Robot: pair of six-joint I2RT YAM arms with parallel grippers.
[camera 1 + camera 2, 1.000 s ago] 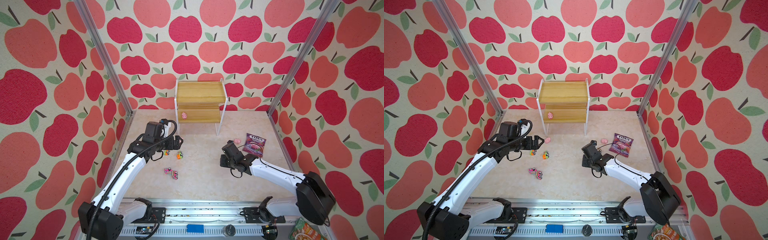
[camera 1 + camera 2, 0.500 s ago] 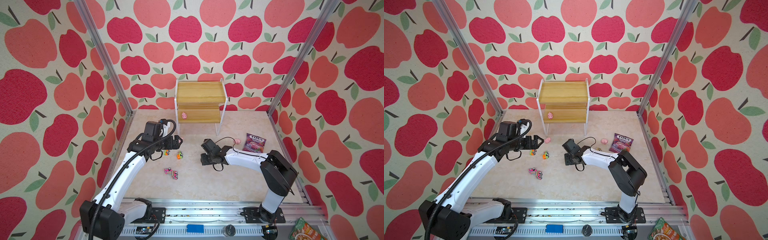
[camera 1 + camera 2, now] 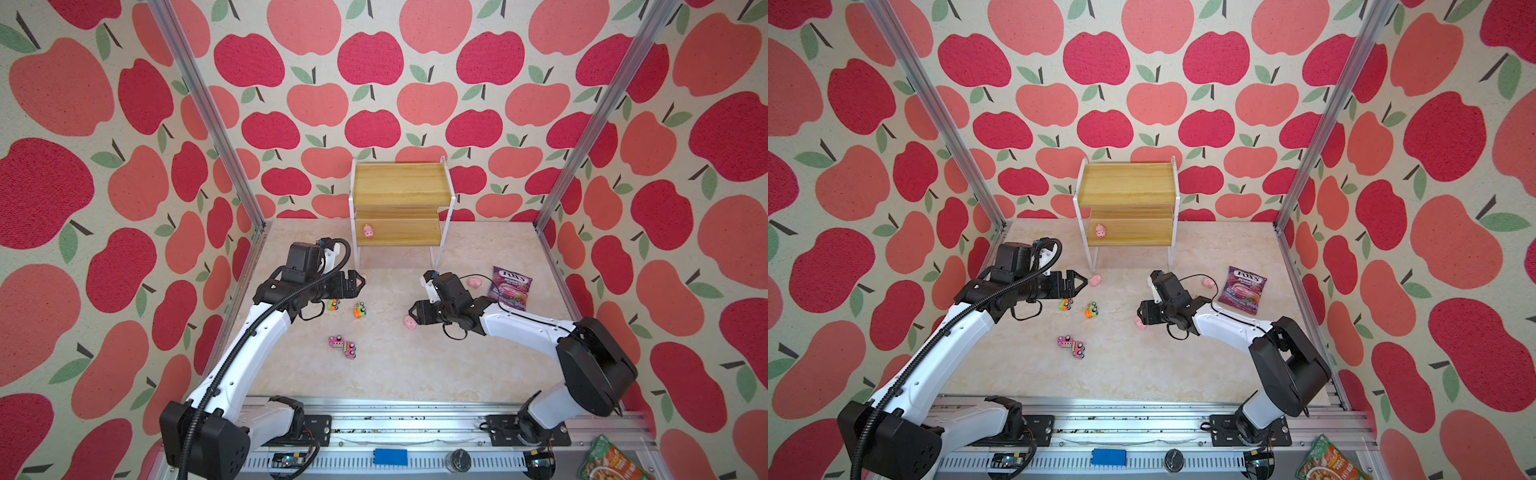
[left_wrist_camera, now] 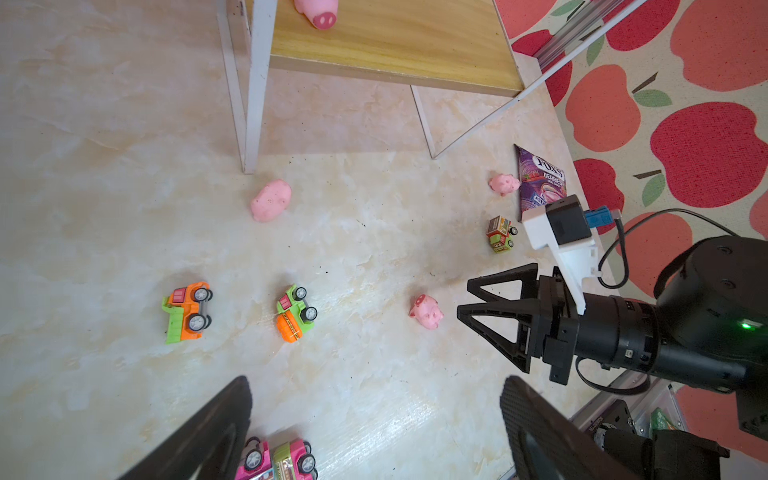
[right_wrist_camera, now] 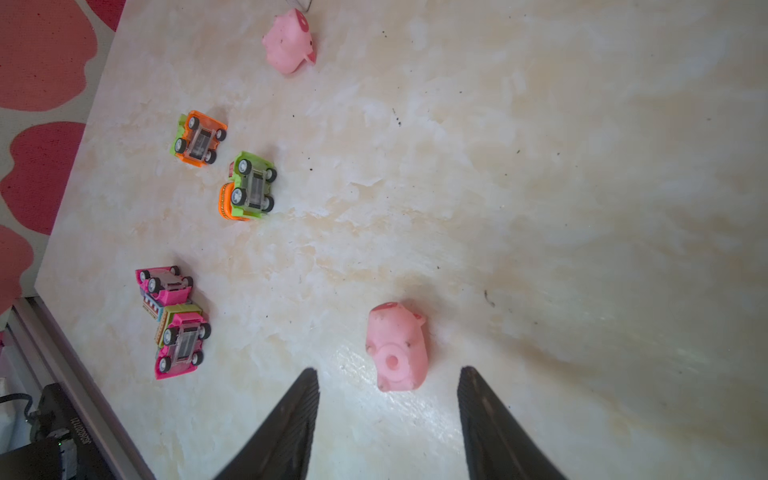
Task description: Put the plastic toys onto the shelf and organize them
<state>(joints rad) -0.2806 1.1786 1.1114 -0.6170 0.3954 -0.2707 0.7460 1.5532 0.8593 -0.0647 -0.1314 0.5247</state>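
Observation:
The shelf (image 3: 399,195) (image 3: 1125,189) stands at the back with one pink pig (image 3: 368,231) (image 4: 316,12) on its lower board. My right gripper (image 3: 415,313) (image 3: 1142,312) (image 5: 388,370) is open low over the table. A pig (image 3: 410,323) (image 5: 397,347) lies on its side there, its rear end just between the fingertips and untouched. My left gripper (image 3: 358,282) (image 4: 374,390) is open and empty, high above the table. Two orange-green trucks (image 3: 333,305) (image 3: 360,310), two pink trucks (image 3: 343,346) and a brown truck (image 4: 501,234) lie on the table.
A purple candy bag (image 3: 510,286) lies at the right, with a further pig (image 3: 474,282) beside it. The shelf's white legs (image 3: 437,249) stand just behind my right wrist. A snack packet (image 3: 611,461) lies outside the cell, beyond the front rail (image 3: 399,409).
My right gripper has moved left across the table and its jaws have opened. A pig now lies at its fingertips. The left arm has stayed where it was.

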